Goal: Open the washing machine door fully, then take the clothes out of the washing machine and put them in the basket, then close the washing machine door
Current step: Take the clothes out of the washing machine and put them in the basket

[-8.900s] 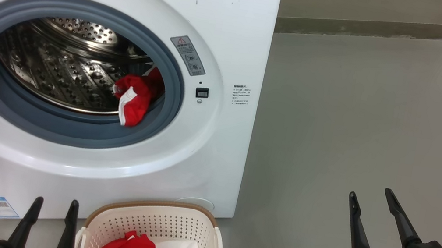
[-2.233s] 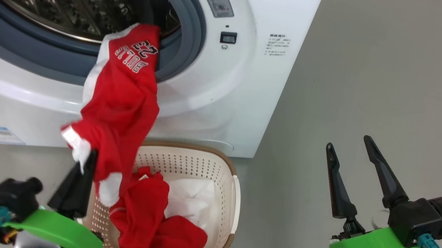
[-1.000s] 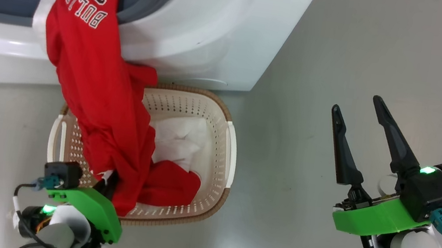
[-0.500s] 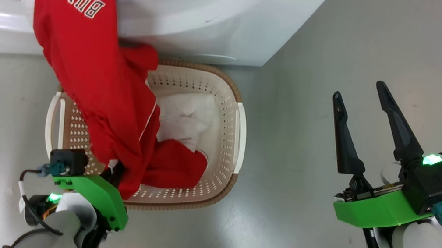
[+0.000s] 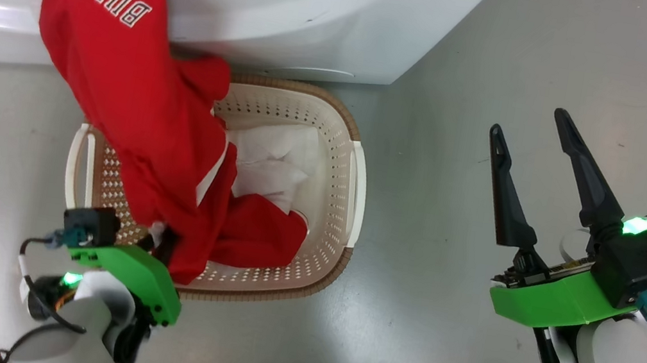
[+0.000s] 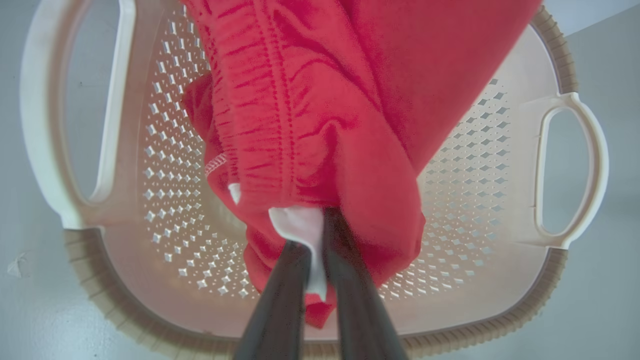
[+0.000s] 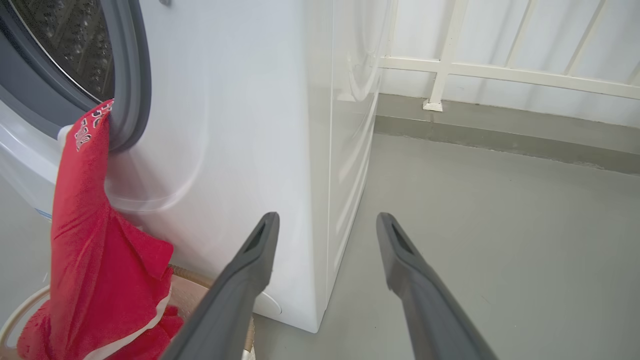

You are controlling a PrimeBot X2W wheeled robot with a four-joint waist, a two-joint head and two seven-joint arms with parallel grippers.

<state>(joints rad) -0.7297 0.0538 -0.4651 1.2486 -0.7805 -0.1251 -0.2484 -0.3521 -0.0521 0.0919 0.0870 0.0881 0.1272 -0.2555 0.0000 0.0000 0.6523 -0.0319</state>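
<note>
**Left arm.** The left gripper point(image 5: 161, 241) hangs over the near end of the basket point(image 5: 354, 199). Its jaws are narrow and pinch the white trim of the red jersey point(image 5: 133, 112). In the left wrist view the trim sits between the two dark fingers point(image 6: 280, 300), with more of the red jersey directly behind. The grip is on a hem, which I judge was chosen because a doubled edge gives thin fingers something firm to bite.

**Garment.** The red jersey spans two places. Its lettered upper end lies over the grey gasket point(image 7: 132, 75) of the washing machine point(image 5: 299, 9). Its lower end is bunched inside the basket rim. It is therefore only partly delivered.

**Basket.** It stands on the floor point(image 5: 512, 55) just in front of the machine, below the drum opening, so cloth drawn out can fall straight in. A white garment point(image 5: 275, 158) and another red piece point(image 5: 263, 237) lie in it.

**Right arm.** The right gripper point(image 5: 528, 122) is wide open and empty. It is held well apart over bare floor to the machine's right, clear of the cloth.

**Assessment.** The step in hand is depositing the jersey. If it is let go now, the upper end may stay hooked on the gasket. Drawing it further toward the robot before release would clear it. Closing the door remains to be done.
</note>
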